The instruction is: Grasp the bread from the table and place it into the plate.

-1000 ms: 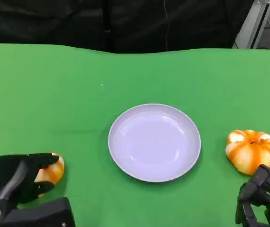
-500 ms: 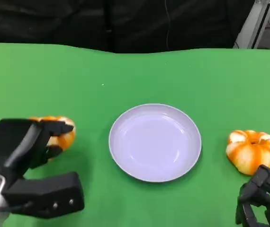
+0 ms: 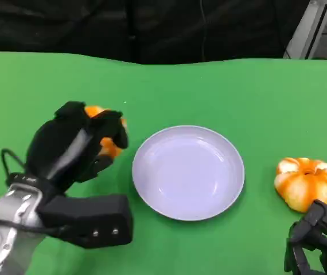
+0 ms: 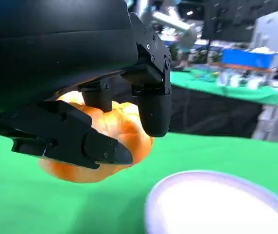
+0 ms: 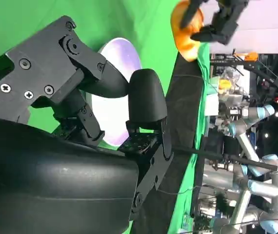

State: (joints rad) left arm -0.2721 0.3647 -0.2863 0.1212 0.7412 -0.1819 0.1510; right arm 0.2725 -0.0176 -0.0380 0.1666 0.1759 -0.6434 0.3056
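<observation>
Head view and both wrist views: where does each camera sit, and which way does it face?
Head view: high on the robot, looking down at the green table; left hand grips a bread beside the plate, right hand low by a second bread.
Left wrist view: behind the left hand, facing along the tabletop.
Right wrist view: behind the right hand, turned sideways.
Shared: both wrist views show the plate and the held bread.

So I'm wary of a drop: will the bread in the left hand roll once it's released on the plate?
Possibly. The bread looks rounded and glossy, so it may rock. The plate has a raised rim, which should likely contain it.
</observation>
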